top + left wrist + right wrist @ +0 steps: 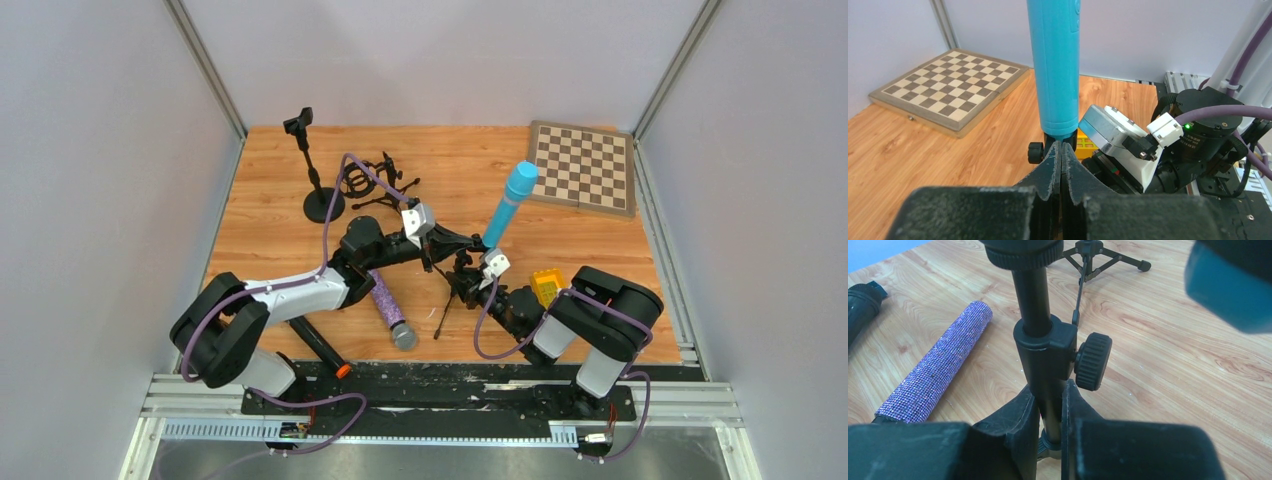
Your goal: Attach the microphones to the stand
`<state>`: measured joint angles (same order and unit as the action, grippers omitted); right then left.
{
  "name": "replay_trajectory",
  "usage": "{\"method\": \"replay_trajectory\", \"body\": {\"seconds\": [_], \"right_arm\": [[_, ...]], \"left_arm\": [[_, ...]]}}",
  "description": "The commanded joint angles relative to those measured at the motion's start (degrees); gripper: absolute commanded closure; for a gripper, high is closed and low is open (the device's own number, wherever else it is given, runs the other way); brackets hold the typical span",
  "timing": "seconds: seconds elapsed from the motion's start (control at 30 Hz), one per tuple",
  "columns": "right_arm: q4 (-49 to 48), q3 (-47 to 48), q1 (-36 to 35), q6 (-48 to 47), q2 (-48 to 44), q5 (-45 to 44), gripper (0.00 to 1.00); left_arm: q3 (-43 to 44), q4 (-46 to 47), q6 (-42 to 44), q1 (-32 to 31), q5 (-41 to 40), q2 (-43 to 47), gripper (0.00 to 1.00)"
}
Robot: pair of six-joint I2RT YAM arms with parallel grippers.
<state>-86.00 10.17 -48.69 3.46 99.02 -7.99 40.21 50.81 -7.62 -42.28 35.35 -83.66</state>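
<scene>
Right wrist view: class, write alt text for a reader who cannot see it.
The right hand grips a black stand pole just below its knobbed collar. A glittery purple microphone lies on the wooden table to the left.

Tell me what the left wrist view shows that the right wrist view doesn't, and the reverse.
Left wrist only: the chessboard, the left gripper shut. Right wrist only: the purple microphone lying flat, the black microphone, the right gripper clamped on the stand pole. Both: the wooden table, the light-blue microphone and the stand's black knob.
</scene>
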Motion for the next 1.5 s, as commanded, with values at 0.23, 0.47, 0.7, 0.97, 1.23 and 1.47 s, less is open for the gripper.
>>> {"method": "replay_trajectory", "body": {"seconds": [0.23,0.47,0.7,0.97,1.23,1.47], "right_arm": [[-8.21,-3.24,1.71,4.43,1.54,-7.52,0.93],[-1.47,-4.42,1.75,5.51,-6.77,-6.32,0.53],[9.53,-4.84,1.64,5.77,-18.25,-7.33,0.38],[26.13,-5.61,1.62,8.05,-33.20,-8.95,0.35],[32.79,-6.39,1.65,8.65,-39.26,-9.63,0.31],[34.73,-7.19,1.75,10.34,-41.18,-10.92,0.29]], "left_arm": [[-4.41,-18.70,4.57,0.27,-7.03,-1.37,1.00],[-2.83,-22.85,5.62,0.27,-9.20,-0.84,1.00],[-3.51,-22.24,3.62,0.31,-10.63,-1.63,1.00],[-5.50,-19.17,0.87,0.32,-11.95,-3.37,1.00],[-8.02,-13.76,-2.93,0.27,-12.93,-5.68,1.00],[-10.74,-11.84,-4.02,0.27,-16.80,-6.71,1.00]]}}
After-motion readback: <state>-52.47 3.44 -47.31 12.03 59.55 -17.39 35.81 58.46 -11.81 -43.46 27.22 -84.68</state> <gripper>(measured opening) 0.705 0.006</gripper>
